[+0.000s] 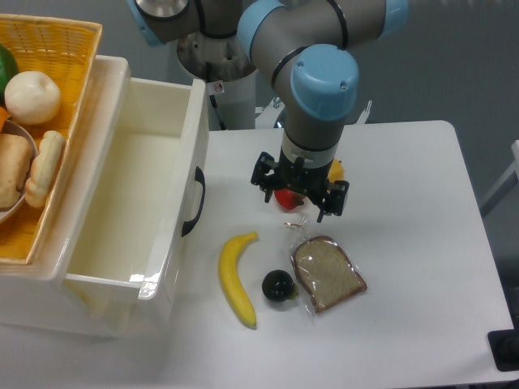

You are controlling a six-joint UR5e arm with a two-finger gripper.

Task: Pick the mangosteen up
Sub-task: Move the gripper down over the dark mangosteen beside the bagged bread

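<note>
The mangosteen (277, 285) is a small glossy black round fruit on the white table (422, 211), between a yellow banana (235, 279) and a bread slice (327, 273). My gripper (296, 203) points down and hangs above the table, well behind the mangosteen, with its jaws spread apart and nothing between them. A small red fruit (285, 198) lies just under the gripper, partly hidden by it.
The bread slice lies in clear wrap. A small yellow item (335, 170) peeks out behind the gripper. An open white drawer bin (138, 194) with a black handle (195, 203) stands at the left. A yellow basket (57, 40) with food sits on it.
</note>
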